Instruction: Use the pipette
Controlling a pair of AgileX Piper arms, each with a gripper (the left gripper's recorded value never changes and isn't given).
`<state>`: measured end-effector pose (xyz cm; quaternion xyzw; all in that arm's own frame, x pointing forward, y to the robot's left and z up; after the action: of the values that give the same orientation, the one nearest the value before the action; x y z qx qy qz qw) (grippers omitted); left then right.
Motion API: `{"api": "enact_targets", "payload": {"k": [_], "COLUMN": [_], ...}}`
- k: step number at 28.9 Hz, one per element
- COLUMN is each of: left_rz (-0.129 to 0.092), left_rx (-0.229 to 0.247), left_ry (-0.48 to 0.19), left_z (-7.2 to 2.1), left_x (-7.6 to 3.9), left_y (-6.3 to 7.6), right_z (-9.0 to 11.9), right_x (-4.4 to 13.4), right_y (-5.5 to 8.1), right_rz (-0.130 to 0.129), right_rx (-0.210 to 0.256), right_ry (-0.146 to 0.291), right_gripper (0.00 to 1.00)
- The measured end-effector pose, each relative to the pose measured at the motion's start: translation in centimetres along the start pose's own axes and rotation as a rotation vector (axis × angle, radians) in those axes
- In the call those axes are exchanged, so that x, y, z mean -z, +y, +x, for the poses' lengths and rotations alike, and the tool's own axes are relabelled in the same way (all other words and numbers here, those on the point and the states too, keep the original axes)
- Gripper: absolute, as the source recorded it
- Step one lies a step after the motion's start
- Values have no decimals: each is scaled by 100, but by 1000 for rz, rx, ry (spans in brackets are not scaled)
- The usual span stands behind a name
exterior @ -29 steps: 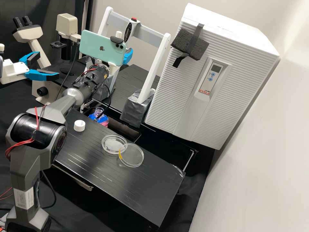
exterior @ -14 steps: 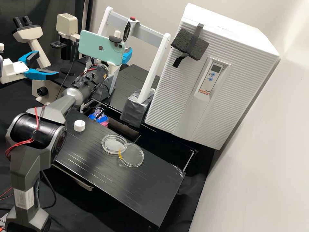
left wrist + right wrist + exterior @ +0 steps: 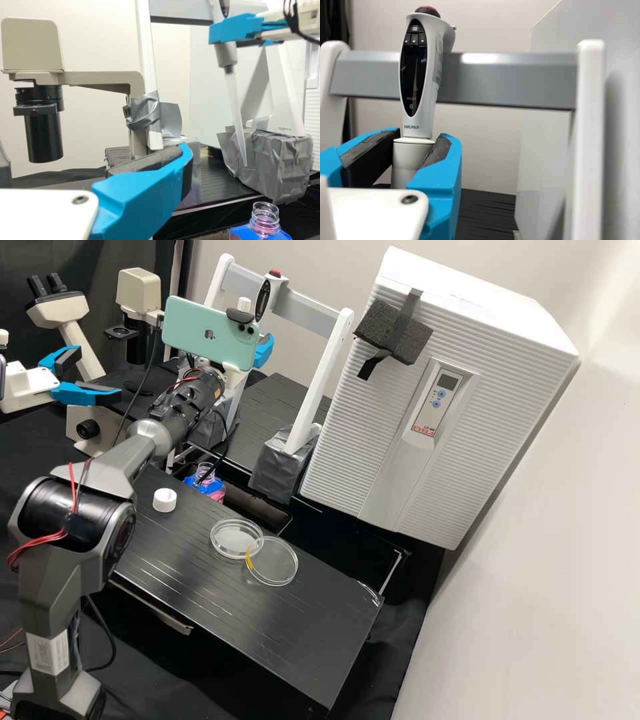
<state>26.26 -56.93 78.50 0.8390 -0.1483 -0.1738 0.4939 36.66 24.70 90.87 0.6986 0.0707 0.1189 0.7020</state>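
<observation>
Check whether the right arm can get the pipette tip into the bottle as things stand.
Likely yes: the bottle is uncapped, and the pipette in the right claw hangs above it, off to one side, nothing in between.

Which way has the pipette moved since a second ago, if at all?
Yes. The pipette, clamped in the right gripper, has risen slightly: its red top now sits higher against the stand's grey crossbar.

Grey arm (image 3: pixel 61 573), blue-fingered white tool (image 3: pixel 412 159)
</observation>
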Motion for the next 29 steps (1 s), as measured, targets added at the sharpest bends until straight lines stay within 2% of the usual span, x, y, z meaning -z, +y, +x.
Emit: {"api": "enact_targets", "payload": {"k": [7, 9, 12, 17, 20, 23, 25, 26, 29], "left_rz": [-2, -4, -4, -6, -22, -27, -29, -40, -49], "left_rx": [3, 7, 13, 15, 26, 38, 50, 65, 96], "left_ry": [1, 2, 3, 4, 4, 0, -10, -18, -43], "left_z": [-6, -15, -27, -25, -17, -8, -1, -9, -28], "left_x": [2, 4, 8, 9, 14, 4, -20, -41, -89], "left_y": [-8, -19, -34, -40, -69, -105, -141, -183, -265], "right_z": [-55, -97, -211, -401, -523, -633, -702, -747, -818], "right_x": [104, 105, 92, 94, 66, 22, 1, -22, -58], "right_y": [150, 166, 172, 90, 9, -64, -110, -165, -235], "right_rz": [6, 3, 2, 7, 24, 43, 55, 62, 65], "right_rx": [-52, -65, -108, -134, -134, -127, -127, -126, -129], "right_ry": [32, 36, 50, 71, 68, 56, 51, 48, 46], "right_gripper": [0, 0, 0, 0, 0, 0, 0, 0, 0]}}
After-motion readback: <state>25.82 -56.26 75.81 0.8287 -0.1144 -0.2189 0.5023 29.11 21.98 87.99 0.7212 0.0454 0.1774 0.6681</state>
